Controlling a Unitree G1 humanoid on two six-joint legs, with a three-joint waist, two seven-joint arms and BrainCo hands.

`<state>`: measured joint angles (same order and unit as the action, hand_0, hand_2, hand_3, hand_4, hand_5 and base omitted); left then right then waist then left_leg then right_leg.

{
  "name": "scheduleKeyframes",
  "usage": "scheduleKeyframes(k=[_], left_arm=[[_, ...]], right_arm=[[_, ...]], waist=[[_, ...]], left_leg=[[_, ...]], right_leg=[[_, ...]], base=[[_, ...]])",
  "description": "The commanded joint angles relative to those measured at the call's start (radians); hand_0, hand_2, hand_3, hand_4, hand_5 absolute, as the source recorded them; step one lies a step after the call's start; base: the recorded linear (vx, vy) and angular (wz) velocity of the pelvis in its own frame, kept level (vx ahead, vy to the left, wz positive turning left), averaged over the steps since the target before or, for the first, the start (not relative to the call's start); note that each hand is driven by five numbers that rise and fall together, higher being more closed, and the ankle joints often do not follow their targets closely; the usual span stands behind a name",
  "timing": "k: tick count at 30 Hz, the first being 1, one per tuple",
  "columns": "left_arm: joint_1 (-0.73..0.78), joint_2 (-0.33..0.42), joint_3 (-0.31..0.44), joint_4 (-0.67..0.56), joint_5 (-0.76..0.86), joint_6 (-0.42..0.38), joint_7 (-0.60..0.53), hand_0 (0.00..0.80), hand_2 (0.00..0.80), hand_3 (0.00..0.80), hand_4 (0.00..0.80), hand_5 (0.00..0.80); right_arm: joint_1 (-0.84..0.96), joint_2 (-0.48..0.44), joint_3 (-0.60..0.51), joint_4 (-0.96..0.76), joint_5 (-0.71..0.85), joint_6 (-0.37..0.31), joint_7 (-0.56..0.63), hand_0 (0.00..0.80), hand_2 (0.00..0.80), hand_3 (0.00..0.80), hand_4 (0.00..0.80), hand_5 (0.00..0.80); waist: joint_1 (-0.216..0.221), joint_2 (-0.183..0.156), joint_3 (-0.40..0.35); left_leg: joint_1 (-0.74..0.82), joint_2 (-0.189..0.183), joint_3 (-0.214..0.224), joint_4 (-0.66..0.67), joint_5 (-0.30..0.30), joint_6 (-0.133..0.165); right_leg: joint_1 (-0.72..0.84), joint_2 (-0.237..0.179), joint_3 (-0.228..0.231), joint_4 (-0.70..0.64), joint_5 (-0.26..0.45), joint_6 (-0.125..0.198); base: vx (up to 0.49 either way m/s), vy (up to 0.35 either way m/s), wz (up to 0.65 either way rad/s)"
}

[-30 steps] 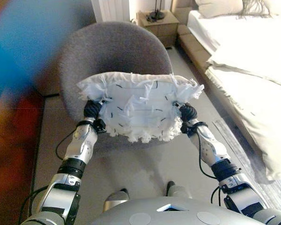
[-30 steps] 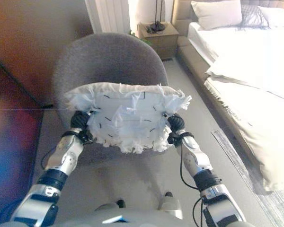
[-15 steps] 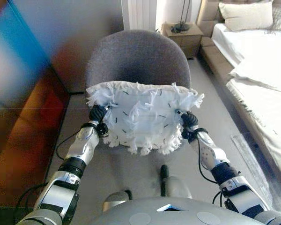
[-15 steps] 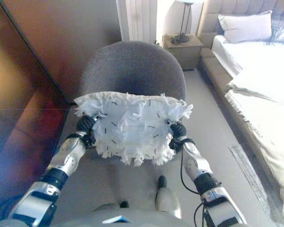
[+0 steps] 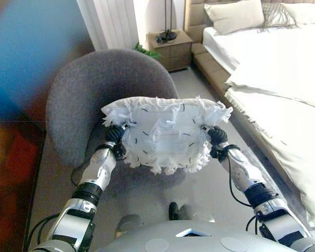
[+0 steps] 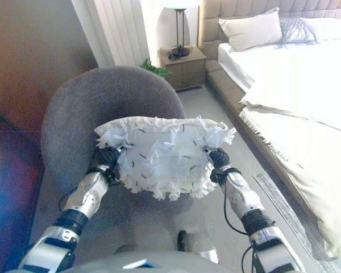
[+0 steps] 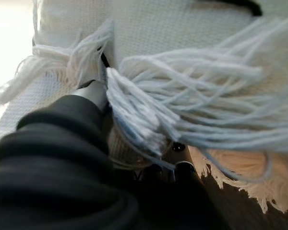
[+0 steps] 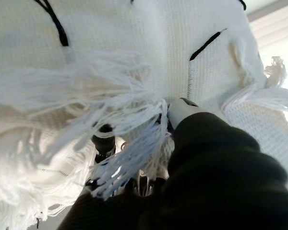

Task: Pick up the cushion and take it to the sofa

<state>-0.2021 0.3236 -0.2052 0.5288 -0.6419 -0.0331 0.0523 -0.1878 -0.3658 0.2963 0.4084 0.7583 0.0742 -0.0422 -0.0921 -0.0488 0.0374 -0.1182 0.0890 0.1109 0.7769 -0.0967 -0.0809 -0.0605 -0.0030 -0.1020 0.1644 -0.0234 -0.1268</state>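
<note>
The cushion [image 5: 165,134] is white with long fringe and short dark stitches. I hold it up in front of me between both hands, above the seat of a grey round armchair [image 5: 94,89]. My left hand [image 5: 115,137] grips its left edge and my right hand [image 5: 216,139] grips its right edge. In the left wrist view the thumb [image 7: 93,91] lies on the cloth [image 7: 182,43] with the fingers curled under the fringe. The right wrist view shows the same grip on the cushion [image 8: 110,43]. The fringe hides part of both hands.
A bed [image 5: 283,68] with white bedding and a pillow [image 5: 233,16] fills the right side. A wooden nightstand [image 5: 170,47] with a lamp stands at the back beside a pale curtain [image 5: 110,21]. A dark wall [image 5: 10,173] runs along the left.
The whole picture has shifted, so the camera has moved: the armchair now sits further left and the bed shows more. The cushion stays held between both hands.
</note>
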Motion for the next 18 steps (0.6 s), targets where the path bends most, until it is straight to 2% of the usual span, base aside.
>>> scheduleKeyframes(k=[1, 3, 6, 11, 15, 18], left_arm=[[-0.046, 0.024, 0.054, -0.106, -0.015, -0.088, -0.031, 0.800, 0.800, 0.800, 0.800, 0.800], [-0.052, 0.028, 0.067, -0.090, -0.033, -0.078, -0.041, 0.800, 0.800, 0.800, 0.800, 0.800], [-0.071, 0.019, 0.066, -0.064, -0.033, -0.071, -0.044, 0.800, 0.800, 0.800, 0.800, 0.800], [-0.104, -0.001, 0.046, 0.007, -0.027, -0.087, -0.055, 0.800, 0.800, 0.800, 0.800, 0.800], [-0.122, 0.006, 0.037, 0.037, -0.020, -0.102, -0.058, 0.800, 0.800, 0.800, 0.800, 0.800], [-0.152, 0.013, 0.019, 0.049, -0.011, -0.116, -0.042, 0.800, 0.800, 0.800, 0.800, 0.800]], right_arm=[[-0.077, 0.061, 0.031, -0.074, 0.044, -0.040, 0.052, 0.800, 0.800, 0.800, 0.800, 0.800], [-0.093, 0.068, 0.037, -0.073, 0.039, -0.018, 0.034, 0.800, 0.800, 0.800, 0.800, 0.800], [-0.114, 0.072, 0.044, -0.063, 0.035, -0.015, 0.011, 0.800, 0.800, 0.800, 0.800, 0.800], [-0.136, 0.070, 0.041, -0.046, 0.039, 0.000, 0.000, 0.800, 0.800, 0.800, 0.800, 0.800], [-0.135, 0.072, 0.040, -0.046, 0.052, 0.025, 0.006, 0.800, 0.800, 0.800, 0.800, 0.800], [-0.147, 0.078, 0.044, -0.023, 0.055, 0.016, 0.007, 0.800, 0.800, 0.800, 0.800, 0.800]], waist=[[0.028, -0.027, -0.037], [0.034, -0.018, -0.041], [0.037, -0.001, -0.048], [0.049, 0.023, -0.063], [0.052, 0.033, -0.072], [0.053, 0.040, -0.067]], left_leg=[[0.035, 0.020, 0.050, -0.182, 0.211, 0.026], [0.040, 0.032, 0.043, -0.307, 0.245, 0.013], [0.045, 0.048, 0.036, -0.481, 0.263, 0.002], [0.070, 0.043, -0.004, -0.712, 0.233, -0.012], [0.083, 0.026, 0.009, -0.760, 0.201, -0.006], [0.076, 0.006, 0.015, -0.737, 0.173, 0.013]], right_leg=[[0.058, -0.071, 0.012, -0.070, 0.065, 0.103], [0.075, -0.070, 0.029, -0.065, 0.051, 0.109], [0.092, -0.075, 0.048, -0.072, 0.039, 0.125], [0.141, -0.105, 0.050, -0.087, 0.013, 0.165], [0.160, -0.126, 0.037, -0.077, -0.007, 0.184], [0.139, -0.147, 0.026, -0.021, -0.031, 0.196]], base=[[0.229, 0.073, -0.20], [0.226, 0.119, -0.24], [0.200, 0.183, -0.21], [0.186, 0.190, 0.00], [0.156, 0.193, -0.17], [0.093, 0.203, -0.12]])
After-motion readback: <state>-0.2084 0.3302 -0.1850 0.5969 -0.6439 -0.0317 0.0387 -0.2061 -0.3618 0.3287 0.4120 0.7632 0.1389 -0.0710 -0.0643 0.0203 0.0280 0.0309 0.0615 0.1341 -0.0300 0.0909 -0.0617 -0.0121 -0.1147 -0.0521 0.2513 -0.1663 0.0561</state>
